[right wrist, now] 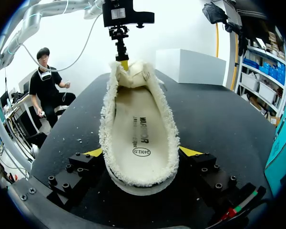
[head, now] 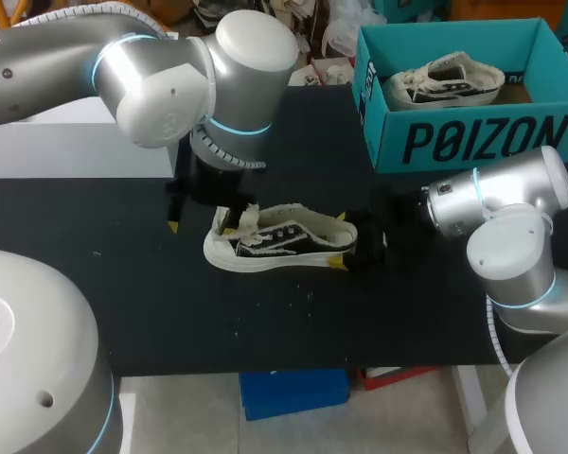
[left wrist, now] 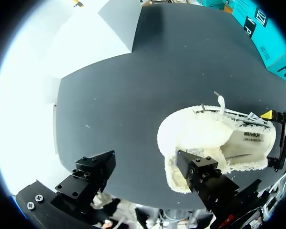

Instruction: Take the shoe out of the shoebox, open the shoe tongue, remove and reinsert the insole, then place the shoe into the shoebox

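Right tool (right wrist: 142, 152) is seen clamped on the near end of the black canvas low-top shoe with white rubber sole and cream fleece lining (head: 279, 241), one yellow tip pressed against each flank. From the printed patch on the cream insole (right wrist: 140, 131), this end is judged to be the heel. The shoe is held above the black surface (head: 151, 303), out of the box. Its long axis is laid straight away from the right tool, so that the open mouth and the length of the insole are presented along that line. The insole is seen seated inside. At the far end of the axis, towards the toe, the fleece tongue (right wrist: 133, 76) is raised. The left tool (head: 201, 225) is placed there with its fingers wide apart, one against the raised fleece and the other over bare surface beside the shoe. The lifting of the insole is judged to fall to the left tool, the right being taken up with steadying, and entry would have to be made from the toe side, along the axis towards the heel. Farther off, the teal cardboard shoebox (head: 473, 142) is stood open, well apart from the held shoe, with a second pale shoe (head: 445, 80) lying in it
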Controlling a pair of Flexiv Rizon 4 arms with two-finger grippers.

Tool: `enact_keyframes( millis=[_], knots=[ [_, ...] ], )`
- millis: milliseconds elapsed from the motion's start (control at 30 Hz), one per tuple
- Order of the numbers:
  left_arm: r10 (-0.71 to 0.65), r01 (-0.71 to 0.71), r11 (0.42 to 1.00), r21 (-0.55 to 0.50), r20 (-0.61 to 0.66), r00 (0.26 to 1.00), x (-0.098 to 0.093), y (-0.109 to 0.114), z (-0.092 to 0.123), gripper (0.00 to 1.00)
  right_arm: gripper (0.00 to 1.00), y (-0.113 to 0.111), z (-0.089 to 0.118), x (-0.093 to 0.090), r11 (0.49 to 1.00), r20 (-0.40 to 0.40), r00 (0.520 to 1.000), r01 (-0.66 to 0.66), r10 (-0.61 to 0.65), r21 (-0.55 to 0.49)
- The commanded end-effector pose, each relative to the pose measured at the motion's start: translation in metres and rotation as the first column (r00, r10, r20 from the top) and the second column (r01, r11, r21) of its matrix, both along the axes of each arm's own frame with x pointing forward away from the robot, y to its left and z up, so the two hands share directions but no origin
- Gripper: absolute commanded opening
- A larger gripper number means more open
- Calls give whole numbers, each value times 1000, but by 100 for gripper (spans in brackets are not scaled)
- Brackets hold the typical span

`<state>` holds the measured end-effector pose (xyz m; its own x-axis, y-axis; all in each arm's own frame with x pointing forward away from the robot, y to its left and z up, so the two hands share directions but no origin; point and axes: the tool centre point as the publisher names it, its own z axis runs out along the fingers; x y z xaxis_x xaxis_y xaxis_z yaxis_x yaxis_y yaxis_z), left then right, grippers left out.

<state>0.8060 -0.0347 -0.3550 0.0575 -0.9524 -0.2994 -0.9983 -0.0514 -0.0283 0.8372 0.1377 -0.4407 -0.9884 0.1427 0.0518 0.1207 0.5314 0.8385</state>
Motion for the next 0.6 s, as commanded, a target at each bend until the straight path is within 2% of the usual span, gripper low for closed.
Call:
enact_keyframes(
  millis=[33, 400, 600],
  knots=[
    [1, -1, 1000, -4, -6, 1000, 1, 6, -9, 85, 0, -2, -4, 1, 1000, -2, 1000, 3, -3, -1],
    [12, -12, 1000, -6, -23, 1000, -4, 11, -13, 88, 0, -2, -4, 1, 1000, -2, 1000, 3, -3, -1],
    [-20, 19, 1000, 2, 25, 999, -5, 8, 12, 91, 0, -2, -4, 1, 1000, -2, 1000, 3, -3, -1]
  ],
)
